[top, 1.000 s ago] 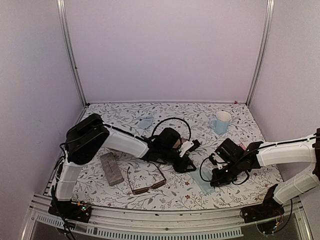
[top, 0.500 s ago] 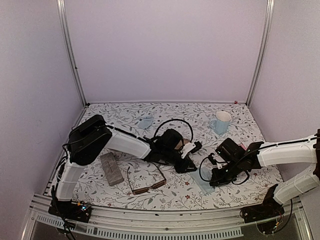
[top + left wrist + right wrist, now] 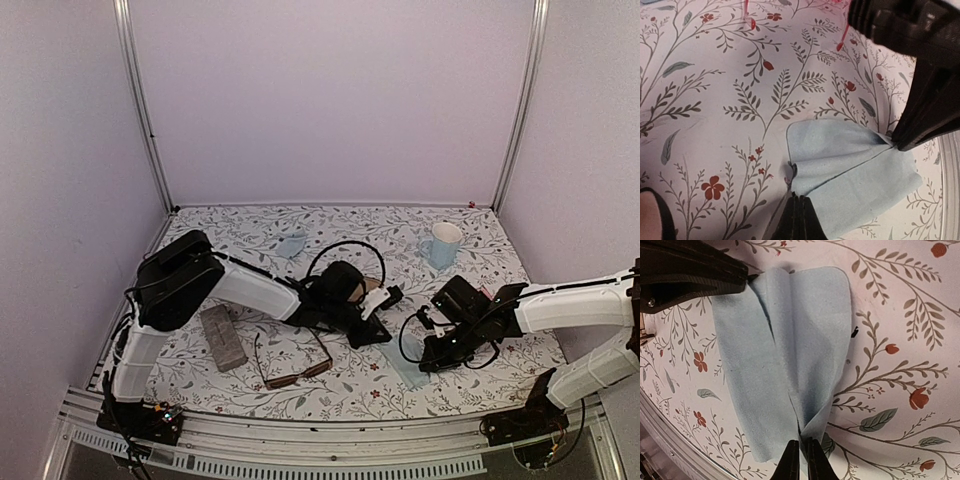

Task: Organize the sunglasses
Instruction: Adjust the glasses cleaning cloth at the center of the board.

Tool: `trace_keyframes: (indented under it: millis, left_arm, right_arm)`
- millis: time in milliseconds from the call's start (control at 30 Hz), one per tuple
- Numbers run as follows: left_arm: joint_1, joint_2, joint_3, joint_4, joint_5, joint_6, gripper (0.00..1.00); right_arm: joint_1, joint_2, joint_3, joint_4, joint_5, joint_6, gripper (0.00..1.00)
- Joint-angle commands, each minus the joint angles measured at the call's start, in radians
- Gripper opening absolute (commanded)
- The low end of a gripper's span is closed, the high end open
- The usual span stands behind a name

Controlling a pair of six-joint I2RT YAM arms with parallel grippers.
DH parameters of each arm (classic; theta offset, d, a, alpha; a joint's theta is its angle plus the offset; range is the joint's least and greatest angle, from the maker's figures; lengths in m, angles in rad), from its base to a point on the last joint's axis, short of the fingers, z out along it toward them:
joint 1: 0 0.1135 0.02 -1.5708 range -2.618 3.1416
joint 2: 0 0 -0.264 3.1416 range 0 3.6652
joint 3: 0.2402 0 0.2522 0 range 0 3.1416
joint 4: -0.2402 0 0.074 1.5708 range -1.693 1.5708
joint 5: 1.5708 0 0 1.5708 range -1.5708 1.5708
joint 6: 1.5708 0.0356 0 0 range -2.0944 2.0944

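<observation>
Two pairs of sunglasses are what I am meant to tidy, yet neither is in my jaws. My left gripper (image 3: 798, 215), at the bottom centre of the left wrist view, is clenched on one edge of a soft light blue cleaning cloth (image 3: 785, 340). My right gripper (image 3: 802, 456), at the bottom of the right wrist view, is pinched on the opposite edge. The cloth lies between them on the floral-patterned table (image 3: 250, 230), with creases running toward each pinch. The thin dark brown-framed pair (image 3: 297, 378) lies in the lower centre-left of the overhead view, temples spread open, just beside the grey rectangular case (image 3: 222, 337) and apart from the cloth. Of the translucent pink-red pair (image 3: 844, 35) I see only slim temple ends at the top edge of the left wrist view; in the overhead view I cannot pick it out. I judge both pairs light and rigid yet fragile, with temples that would bend or twist at the hinges and smooth lenses that would slip and smudge. The safest hold looks to be across the frame front at the bridge, or at a hinge corner, with a gentle squeeze, never on a lens or a temple tip.
</observation>
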Motion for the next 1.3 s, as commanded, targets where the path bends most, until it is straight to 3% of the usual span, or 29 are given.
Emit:
trace_keyframes:
  millis: [0,167,367,500,1267]
  left_arm:
    - [-0.008,-0.048,-0.052,0.017,-0.008,-0.009,0.00]
    - [-0.004,-0.091,-0.096,0.056,-0.031,-0.037,0.00]
    - [0.001,-0.150,-0.176,0.117,-0.058,-0.070,0.00]
    - [0.002,-0.175,-0.226,0.141,-0.057,-0.074,0.00]
    - [0.003,-0.218,-0.314,0.248,0.064,-0.051,0.00]
  right_arm:
    - [-0.007,-0.019,0.025,-0.015,0.017,-0.018,0.08]
    - [-0.008,-0.017,0.045,-0.023,0.023,-0.033,0.12]
    - [-0.010,-0.041,0.063,-0.027,0.025,-0.046,0.27]
    - [-0.010,-0.046,0.070,-0.024,0.027,-0.060,0.31]
    - [-0.011,0.048,0.023,0.094,-0.030,-0.105,0.22]
